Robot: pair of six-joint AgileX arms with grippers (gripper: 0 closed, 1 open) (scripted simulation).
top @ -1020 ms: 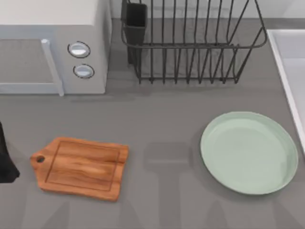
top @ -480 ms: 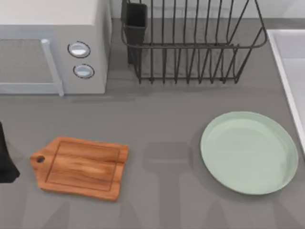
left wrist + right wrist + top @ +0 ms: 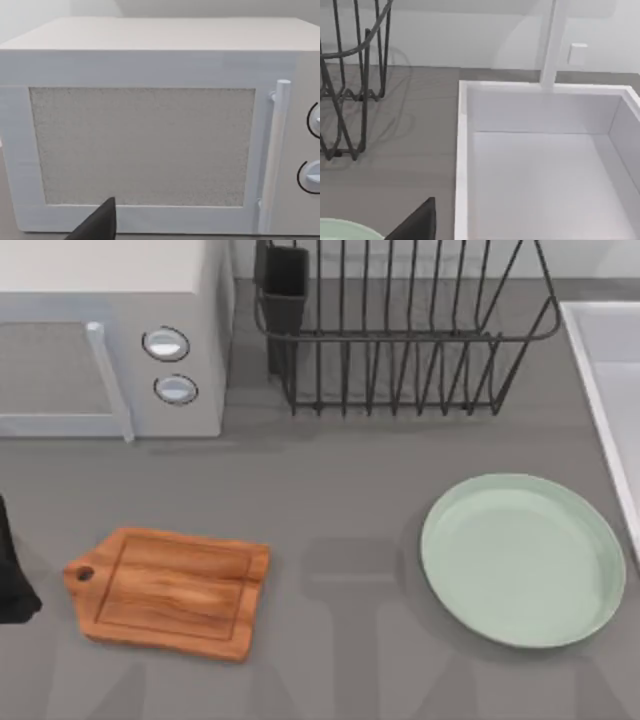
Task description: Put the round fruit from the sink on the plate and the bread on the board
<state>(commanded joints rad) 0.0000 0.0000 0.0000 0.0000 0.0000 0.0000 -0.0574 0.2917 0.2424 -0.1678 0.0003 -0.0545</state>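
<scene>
Over at the table's right edge sits the sink [image 3: 612, 390], and the right wrist view looks straight into its pale basin [image 3: 545, 175], no fruit or bread in the part seen. The plate [image 3: 522, 558] lies just beside it (right arm nearer), the board [image 3: 170, 590] well left. Whether either gripper's jaws are parted or closed cannot be told.

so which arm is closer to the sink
Right. The right arm's wrist view has the sink close ahead, with the plate at its edge. The left arm sits at the table's far left edge, beyond the board, facing the microwave.
</scene>
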